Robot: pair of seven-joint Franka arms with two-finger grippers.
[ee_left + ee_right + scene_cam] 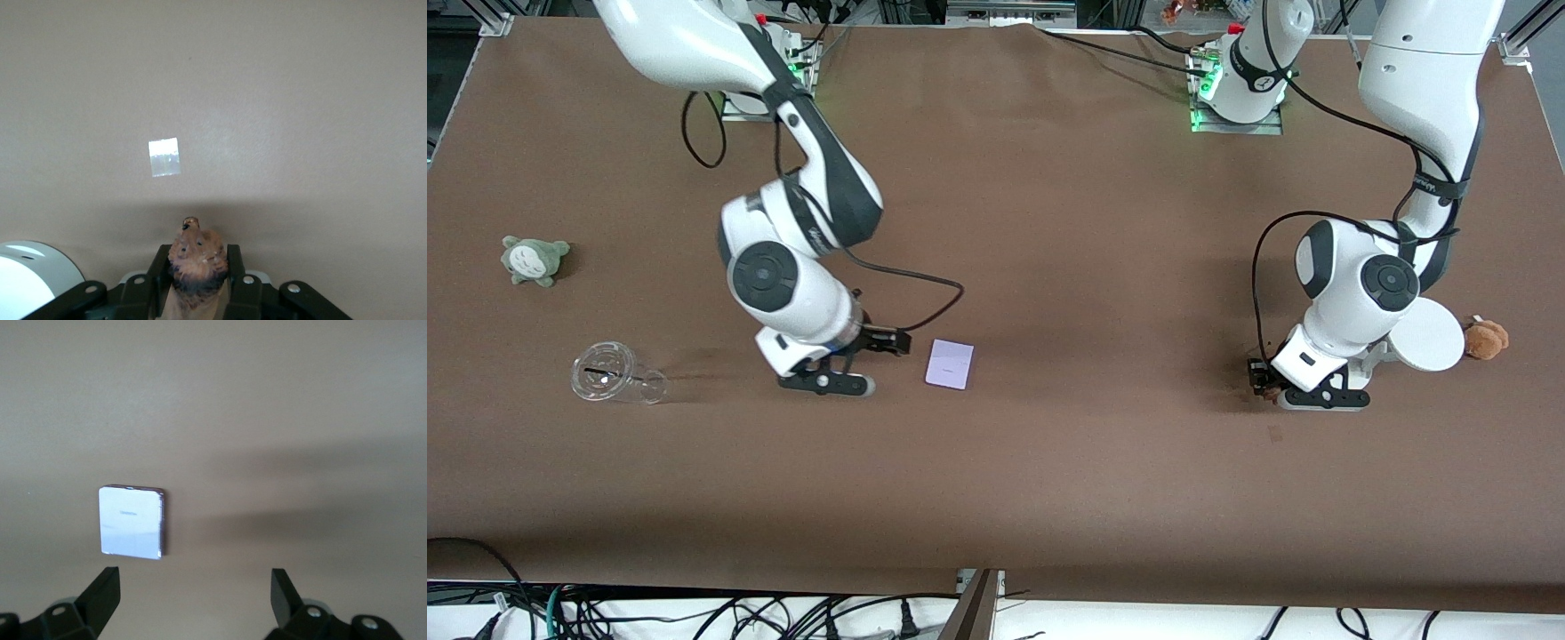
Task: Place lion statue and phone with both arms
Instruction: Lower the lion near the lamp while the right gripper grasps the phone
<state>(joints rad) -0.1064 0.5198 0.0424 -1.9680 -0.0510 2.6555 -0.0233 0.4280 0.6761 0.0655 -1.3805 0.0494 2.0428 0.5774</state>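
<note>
A: Left gripper [198, 283]?

B: Clamped on the lion statue [197, 257], head poking out between the fingers. It sits low over the table [1049, 222] toward the left arm's end, just beside the white stand [1427, 335]. In the front view the statue is mostly hidden under the wrist, only a dark bit shows.

A: Right gripper [193, 590]?

B: Jaws spread wide, nothing in them. It is raised over the table, just beside the phone [131, 521], toward the right arm's end. The phone lies flat on the table, apart from the fingers, roughly mid-table between the two arms.

A: Progress?

B: Looks like halfway at best. Lion is picked up but not set down. Phone is not gripped yet. No marked drop spot is visible, so where either goes cannot be told.

A: What's left?

B: Likely the right arm must close on the phone, which is thin and flat, so the grip could slip. Then both items get placed.

A: Other stuff?

B: Brown plush toy [1486, 339] beside the stand, on the side away from the left gripper. Grey-green plush [534, 259] and a clear cup [616, 374] standing upright near the right arm's end, the cup nearer to the front camera than the plush. None touched.
</note>
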